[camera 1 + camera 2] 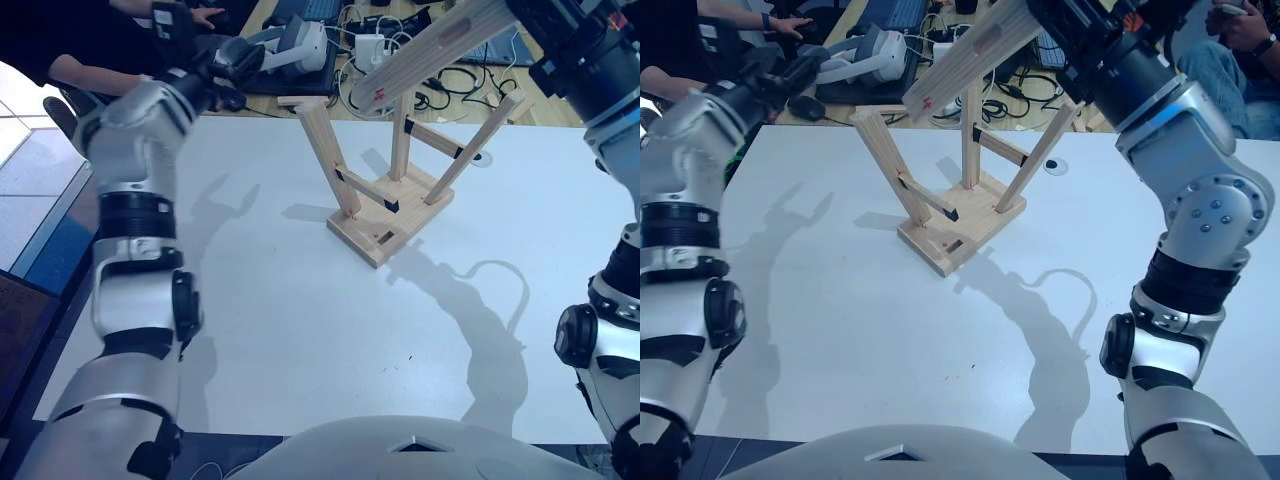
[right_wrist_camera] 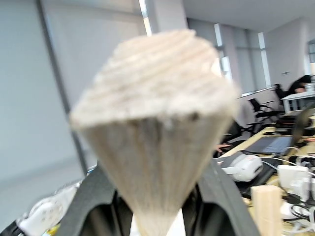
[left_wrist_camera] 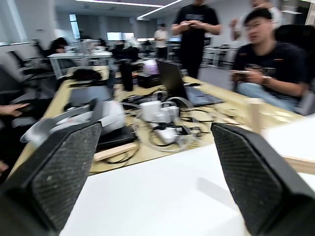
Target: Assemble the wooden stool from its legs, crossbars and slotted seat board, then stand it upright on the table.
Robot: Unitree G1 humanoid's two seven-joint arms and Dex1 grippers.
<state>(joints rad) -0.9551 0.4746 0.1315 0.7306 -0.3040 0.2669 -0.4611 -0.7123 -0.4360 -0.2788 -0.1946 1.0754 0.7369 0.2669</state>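
Stool [image 1: 385, 200] is upside down mid-bench [image 1: 300, 350], board [image 1: 372, 243] flat, three legs [image 1: 330, 155] up, two tied by a crossbar, the third's crossbar free at one end. Right pincer [image 1: 1072, 28] is clamped on the fourth leg [image 1: 430, 55], held tilted in the air above the stool; left pincer [image 3: 157, 147] is spread apart, holding nothing, up near the far left bench edge. Risk: nothing steadies the stool, so the fourth leg coming in off-angle could jam in its slot, shove the board or knock the joined legs loose.
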